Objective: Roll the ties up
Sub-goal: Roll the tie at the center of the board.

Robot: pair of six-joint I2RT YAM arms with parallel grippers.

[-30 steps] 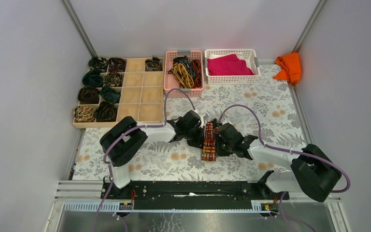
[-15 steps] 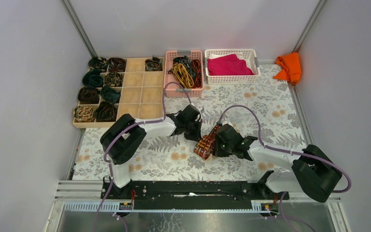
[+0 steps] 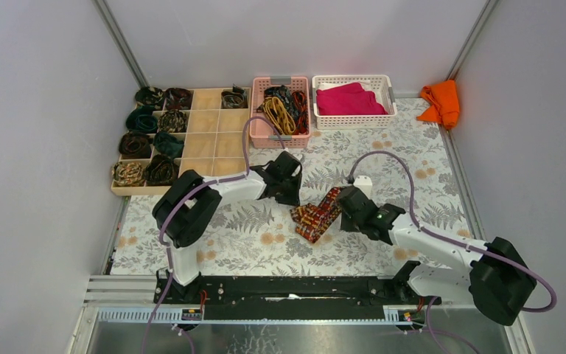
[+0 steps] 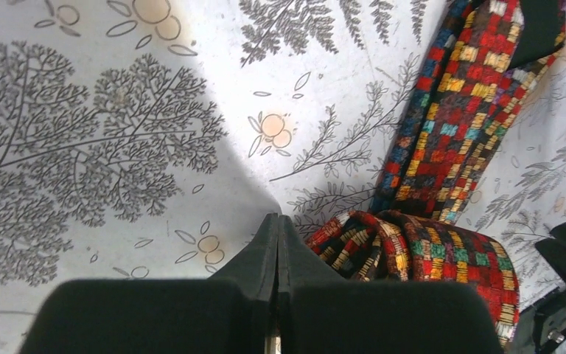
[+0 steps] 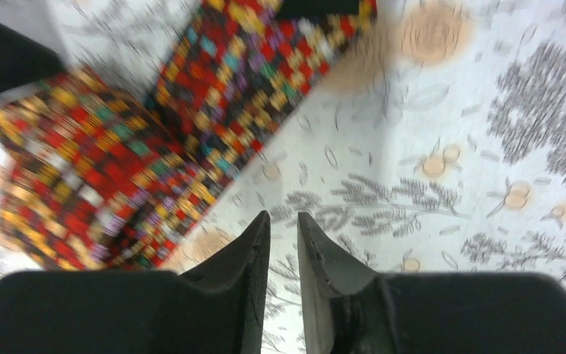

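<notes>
The left pincer (image 4: 277, 220) is pressed together with nothing between its fingers. Its tip sits just beside the bunched end of the red-orange-and-dark tie (image 4: 442, 147), and whether it touches the cloth cannot be told. The right pincer (image 5: 283, 221) stands slightly spread, with a narrow empty gap. It hovers over the bare flowered worktop (image 5: 449, 184) near the tie's other side, and the tie is in neither pincer.

The tie lies between the two arms, mid-worktop. One stretch runs flat and diagonal, and the rest is doubled over into a loose hump.

It looks light, limp and probably slick. It should sag from any single hold, and a roll is likely to spring loose once released, though it will not break. The flat stretch offers little to pinch. The raised fold of the hump, or an end taken across its narrow width, seems the better hold, with the other pincer pinning the cloth while it is straightened and turned.

Farther back, rolled ties fill part of a wooden divided tray (image 3: 208, 144), and unrolled ones wait in a pink basket (image 3: 255, 110).
</notes>
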